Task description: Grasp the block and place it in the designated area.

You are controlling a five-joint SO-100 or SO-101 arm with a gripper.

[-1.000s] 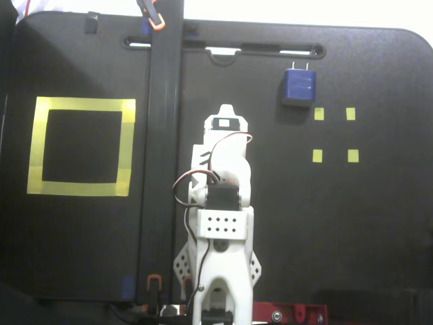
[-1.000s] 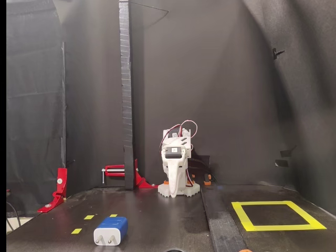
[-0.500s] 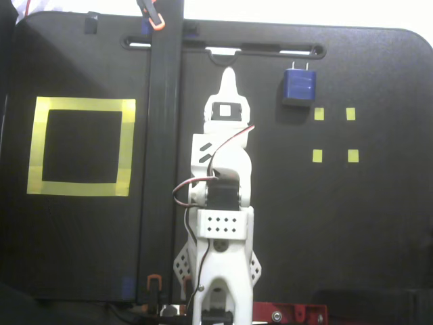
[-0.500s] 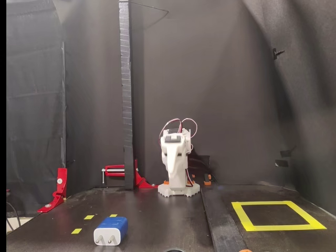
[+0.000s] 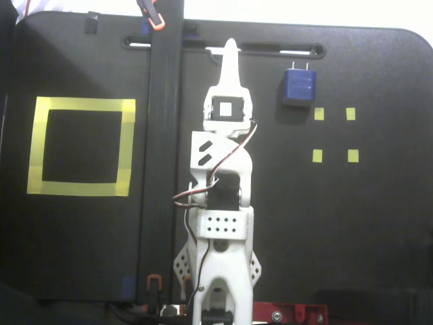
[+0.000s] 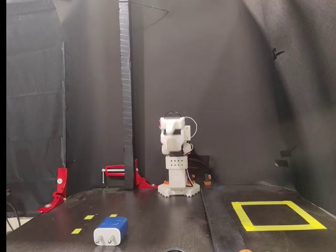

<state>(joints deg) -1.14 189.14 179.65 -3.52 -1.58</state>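
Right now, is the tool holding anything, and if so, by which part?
Nothing is held. The tool is stretched forward with no object in it, and the block lies on the table well apart from it.

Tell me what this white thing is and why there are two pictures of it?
The white thing is a small robot arm bolted to a black table. At its end is a gripper, like two fingers for pinching things. It holds nothing now, and the fingers are shut.

The two pictures show the same moment from two cameras. One looks straight down from above. The other stands at the table's far end and faces the arm.

On the table lies a little blue block with two short prongs. On the arm's other side is a big yellow tape square, where the block should go. Four tiny yellow squares sit near the block.
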